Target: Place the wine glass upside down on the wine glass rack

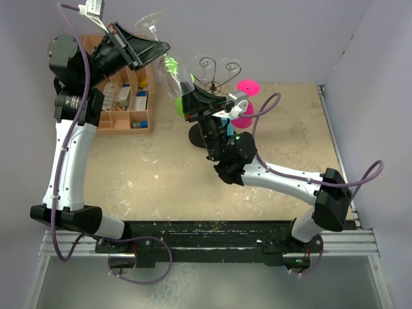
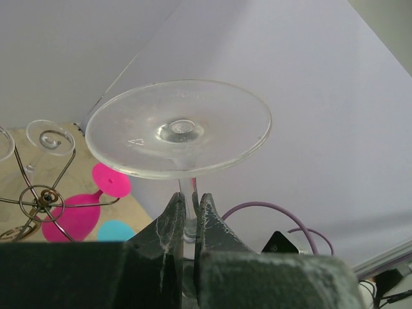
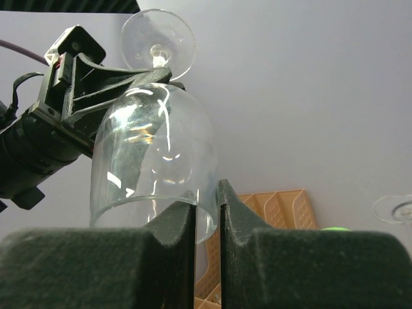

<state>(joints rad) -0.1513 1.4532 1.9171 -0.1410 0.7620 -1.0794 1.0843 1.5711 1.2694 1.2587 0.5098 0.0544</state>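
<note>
The clear wine glass is held in the air upside down and tilted, its foot (image 1: 149, 21) up and its bowl (image 1: 172, 74) down. My left gripper (image 1: 156, 46) is shut on its stem (image 2: 187, 193), just above the bowl. My right gripper (image 1: 187, 96) is shut on the bowl's rim wall (image 3: 151, 154), one finger inside and one outside. The wine glass rack (image 1: 215, 74) stands just right of the glass; its wire scrolls also show in the left wrist view (image 2: 42, 196).
A pink glass (image 1: 244, 103) hangs on the rack's right side. The peach slotted organizer (image 1: 125, 106) sits at the back left with small items in it. Something green (image 1: 182, 103) shows beside the bowl. Walls stand close behind and at the right.
</note>
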